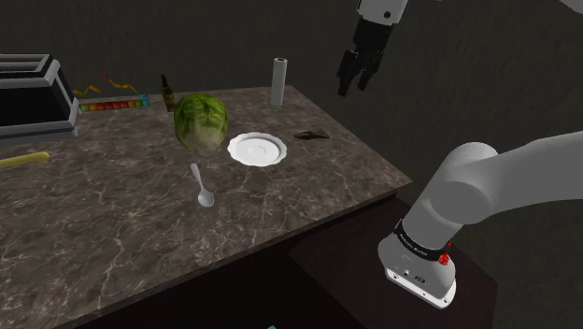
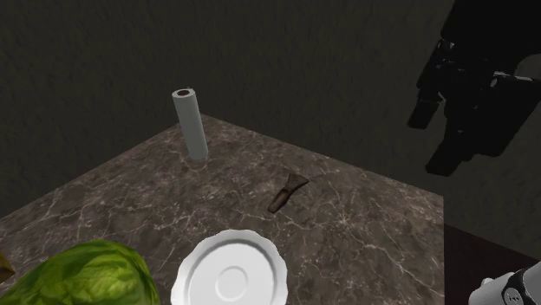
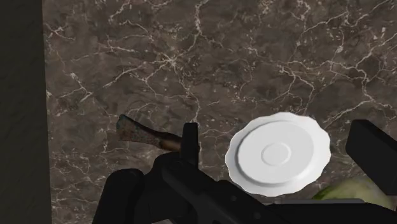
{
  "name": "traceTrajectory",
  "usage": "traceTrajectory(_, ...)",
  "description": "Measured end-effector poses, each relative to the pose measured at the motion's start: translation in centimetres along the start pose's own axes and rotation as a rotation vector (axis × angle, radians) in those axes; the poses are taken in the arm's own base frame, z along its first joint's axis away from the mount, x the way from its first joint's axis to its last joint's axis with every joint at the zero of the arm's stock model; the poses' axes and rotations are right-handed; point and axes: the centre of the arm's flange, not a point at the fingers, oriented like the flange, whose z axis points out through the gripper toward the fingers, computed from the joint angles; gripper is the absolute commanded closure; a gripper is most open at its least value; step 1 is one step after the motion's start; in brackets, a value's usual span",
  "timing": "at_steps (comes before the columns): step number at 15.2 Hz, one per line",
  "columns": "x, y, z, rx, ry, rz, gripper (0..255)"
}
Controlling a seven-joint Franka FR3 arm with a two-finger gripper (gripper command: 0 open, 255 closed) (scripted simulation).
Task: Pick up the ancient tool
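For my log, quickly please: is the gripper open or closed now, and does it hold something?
Gripper: open, holding nothing.

Small brown ancient tool (image 2: 288,191) flat on marble counter (image 2: 364,234).

Brown tool (image 2: 289,191) flat on dark veined counter (image 2: 364,227), beyond white plate (image 2: 231,277); end effector (image 2: 431,139) aloft, fingers (image 2: 422,109) apart, well clear.

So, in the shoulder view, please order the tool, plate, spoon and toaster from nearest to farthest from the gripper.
1. Tool, by the counter edge at the shoulder view's right.
2. Plate, in the middle.
3. Spoon, nearer the front.
4. Toaster, that view's far left.
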Motion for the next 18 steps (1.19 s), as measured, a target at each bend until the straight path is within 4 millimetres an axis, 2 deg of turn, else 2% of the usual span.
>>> traceTrajectory(3, 0.3, 1.1, 0.9, 0.006, 0.006, -0.052, 0)
traceTrajectory(9, 1.7, 6.6, 6.5, 0.035, 0.034, -0.32, 0)
traceTrajectory(18, 7.6, 13.6, 15.1, 0.08, 0.08, -0.74, 0)
